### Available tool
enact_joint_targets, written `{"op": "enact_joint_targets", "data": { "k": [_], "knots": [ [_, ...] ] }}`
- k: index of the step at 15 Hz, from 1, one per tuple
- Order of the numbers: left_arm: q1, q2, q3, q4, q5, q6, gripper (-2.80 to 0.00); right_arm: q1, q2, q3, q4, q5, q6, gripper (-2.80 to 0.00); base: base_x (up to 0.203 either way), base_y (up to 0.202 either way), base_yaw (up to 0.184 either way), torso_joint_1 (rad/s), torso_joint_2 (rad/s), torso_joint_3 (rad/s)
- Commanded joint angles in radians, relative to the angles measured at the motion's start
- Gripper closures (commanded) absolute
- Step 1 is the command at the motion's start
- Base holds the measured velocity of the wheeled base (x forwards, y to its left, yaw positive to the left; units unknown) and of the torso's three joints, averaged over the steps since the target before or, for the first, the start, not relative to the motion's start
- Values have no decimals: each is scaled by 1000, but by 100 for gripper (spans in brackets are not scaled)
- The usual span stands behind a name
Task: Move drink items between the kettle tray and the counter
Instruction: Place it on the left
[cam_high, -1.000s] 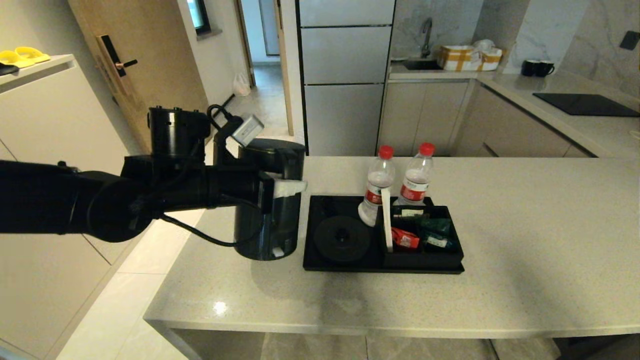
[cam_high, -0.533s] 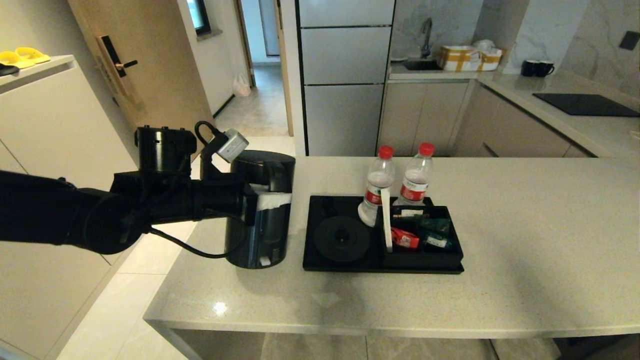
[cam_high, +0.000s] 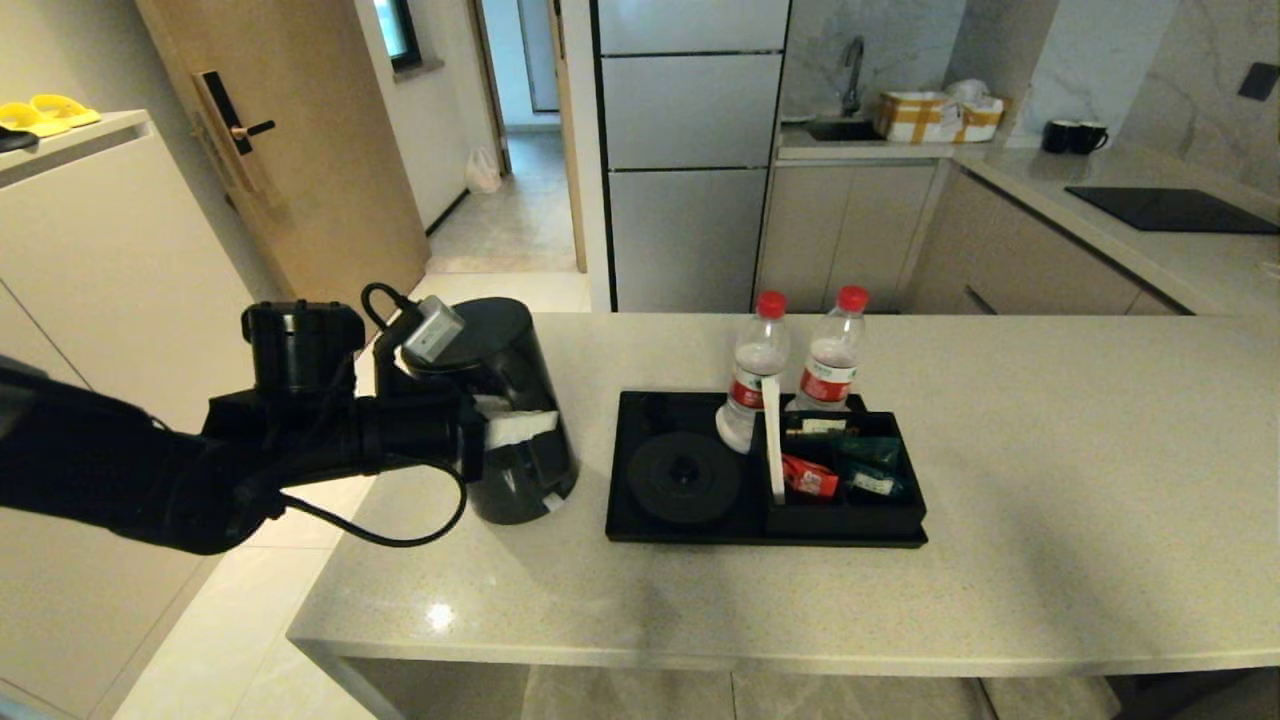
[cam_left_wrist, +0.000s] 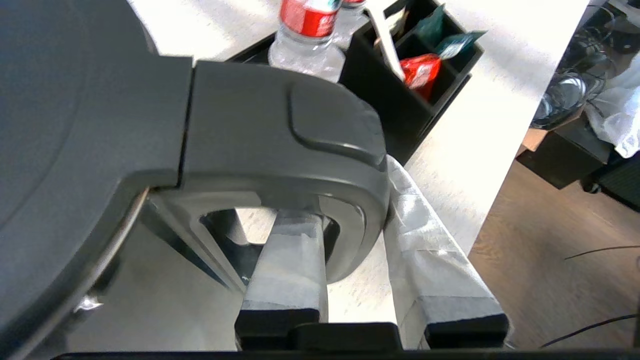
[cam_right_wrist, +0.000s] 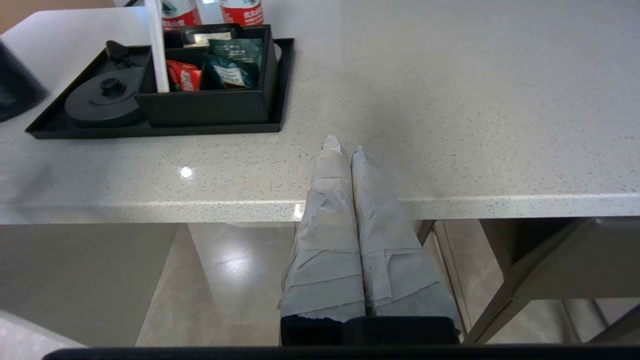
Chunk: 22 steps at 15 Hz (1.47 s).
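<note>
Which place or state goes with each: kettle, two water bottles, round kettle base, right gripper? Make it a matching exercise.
Things:
1. kettle
2. water bottles
3. round kettle base
4. right gripper

Places or states:
A. bare, on the kettle tray
B. shut, by the counter edge
C. tilted, handle held by the left gripper
D. upright at the tray's far side

Pairs: 1-C, 2-D, 3-A, 4-B

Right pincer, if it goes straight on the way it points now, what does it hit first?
The right pincer, shut, points across the counter from near its front edge. Nothing stands directly ahead; the tray lies off to one side. The way looks free, though its height above the counter is unclear.
</note>
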Motion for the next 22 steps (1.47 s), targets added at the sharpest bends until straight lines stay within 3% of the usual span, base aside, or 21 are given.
{"op": "enact_joint_targets", "data": {
  "k": [1, 5, 12, 13, 14, 22],
  "knots": [
    [13, 12, 65, -41, -16, 0, 0, 0, -2, 0, 0, 0, 0, 0, 0, 0, 0, 0, 0, 0],
    [13, 47, 145, -127, -18, 6, 0, 0, -2, 0, 0, 0, 0, 0, 0, 0, 0, 0, 0, 0],
    [2, 76, 154, -128, -13, 11, 0, 0, -2, 0, 0, 0, 0, 0, 0, 0, 0, 0, 0, 0],
    [2, 83, 158, -130, -14, 31, -220, 0, -2, 0, 1, 0, 0, 0, 0, 0, 0, 0, 0, 0],
    [4, 89, 158, -130, -12, 53, -280, 0, -2, 0, 0, 0, 0, 0, 0, 0, 0, 0, 0, 0],
    [4, 75, 172, -132, -15, 54, -280, 0, -2, 0, 0, 0, 0, 0, 0, 0, 0, 0, 0, 0]
  ]
}}
